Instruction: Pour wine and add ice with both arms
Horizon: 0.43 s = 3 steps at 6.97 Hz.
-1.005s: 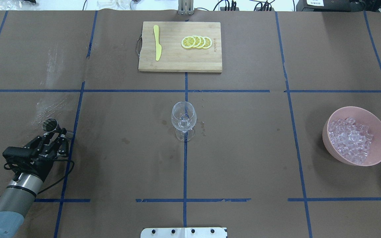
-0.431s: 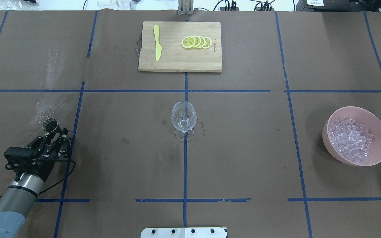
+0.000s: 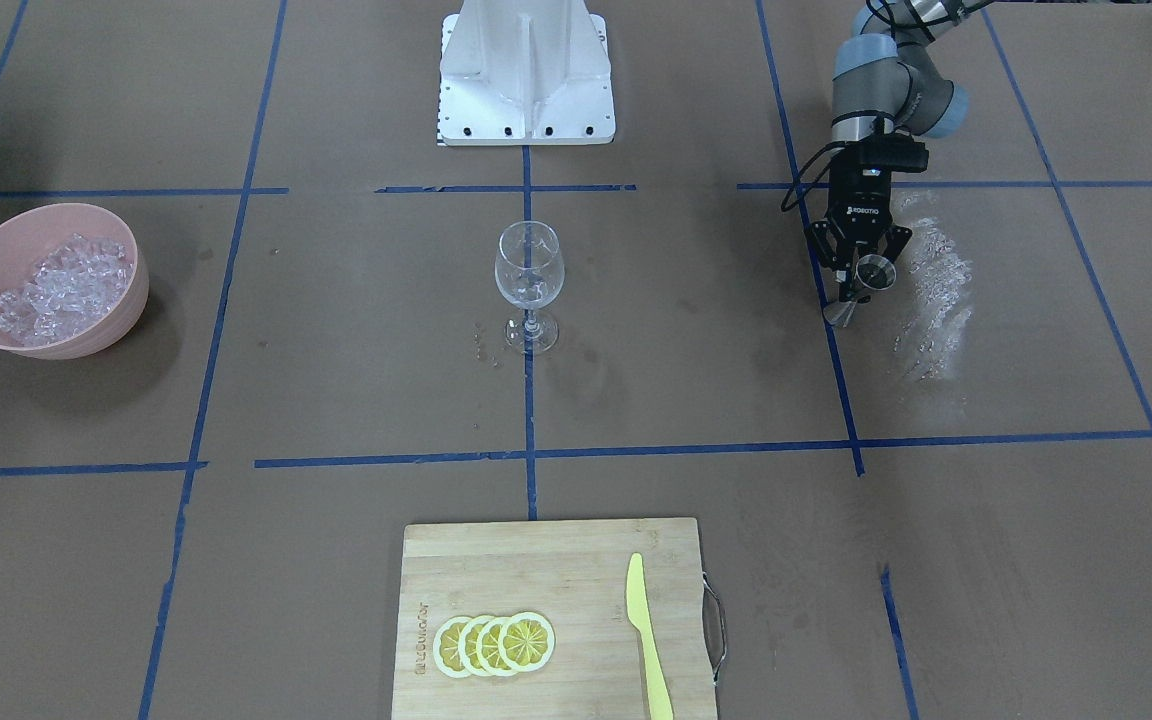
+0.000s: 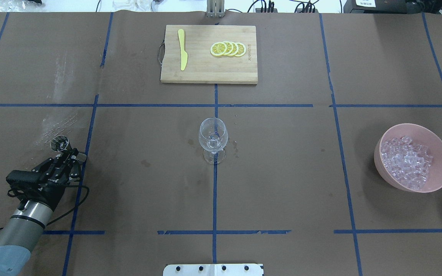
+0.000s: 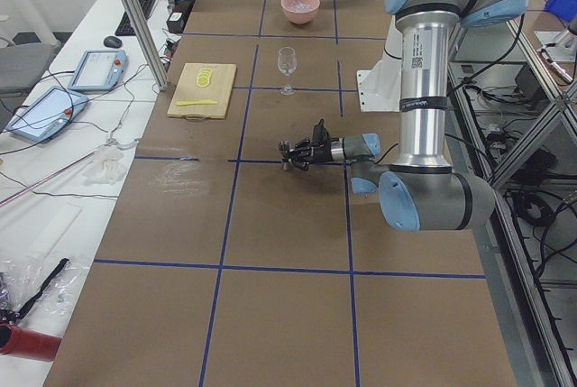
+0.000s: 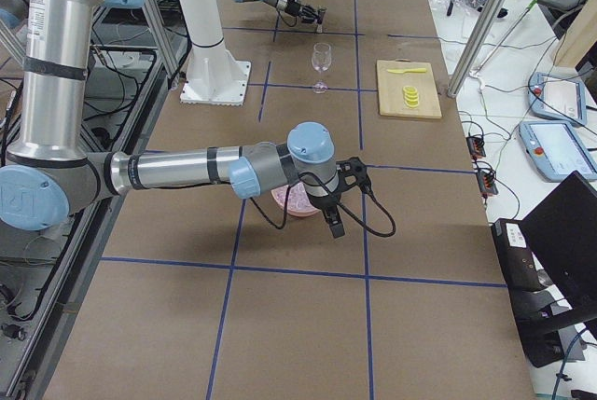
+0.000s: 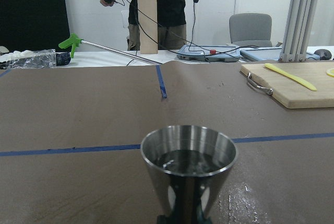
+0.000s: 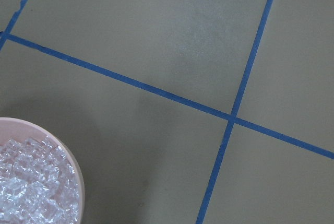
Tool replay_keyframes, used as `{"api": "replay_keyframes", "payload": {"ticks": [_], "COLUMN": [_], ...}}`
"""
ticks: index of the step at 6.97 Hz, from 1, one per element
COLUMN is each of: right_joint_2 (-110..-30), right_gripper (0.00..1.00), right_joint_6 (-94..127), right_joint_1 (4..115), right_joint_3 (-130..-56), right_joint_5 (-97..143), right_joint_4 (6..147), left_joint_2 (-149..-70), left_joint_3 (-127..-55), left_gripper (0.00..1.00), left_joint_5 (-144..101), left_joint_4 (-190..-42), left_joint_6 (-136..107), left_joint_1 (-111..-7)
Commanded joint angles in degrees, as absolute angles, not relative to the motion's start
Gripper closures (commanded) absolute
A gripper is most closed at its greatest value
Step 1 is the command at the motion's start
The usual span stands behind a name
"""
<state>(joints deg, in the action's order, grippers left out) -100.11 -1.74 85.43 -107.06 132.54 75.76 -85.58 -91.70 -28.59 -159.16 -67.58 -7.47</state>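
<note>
Steel jigger (image 7: 188, 167) stands upright, clenched at its narrow middle between the fingers of the left tool (image 4: 66, 155); dark liquid (image 7: 182, 161) lies level inside its cup; the rim sits just ahead of that tool's fingertips. Well apart from this tool, off to its right across the brown tabletop (image 4: 282, 172), a clear wine glass (image 4: 213, 138) stands upright on a blue tape line. The ice (image 4: 407, 163) lies heaped in a pink bowl (image 4: 441, 153) far beyond the glass, well apart from the left tool; the bowl is just beside and below the right tool (image 6: 334, 225), showing at the lower left corner of that tool's own camera. The right tool is open and holds nothing. Far ahead of the left tool and to its right, a wooden cutting board (image 4: 205, 73) carries overlapping lemon slices (image 4: 228, 49) and a yellow knife (image 4: 183, 50).
</note>
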Motion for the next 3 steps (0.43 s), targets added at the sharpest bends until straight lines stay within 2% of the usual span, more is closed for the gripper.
{"api": "replay_keyframes", "payload": {"ticks": [1, 3], "right_joint_2": [-100.1, -100.1], "right_gripper": [0.0, 0.0], "right_joint_6": [-1.7, -1.7], "right_joint_1": [85.4, 85.4], "right_joint_3": [-107.1, -107.2], "right_joint_5": [132.5, 132.5], "right_joint_4": [75.8, 75.8], "left_joint_2": [-85.5, -85.5], "left_joint_3": [-92.6, -94.6], "left_gripper": [1.0, 1.0], "left_joint_5": [-28.5, -28.5], "left_joint_4": [-159.3, -159.3], "left_joint_6": [-67.6, -65.2], "left_joint_1": [-7.6, -7.6]}}
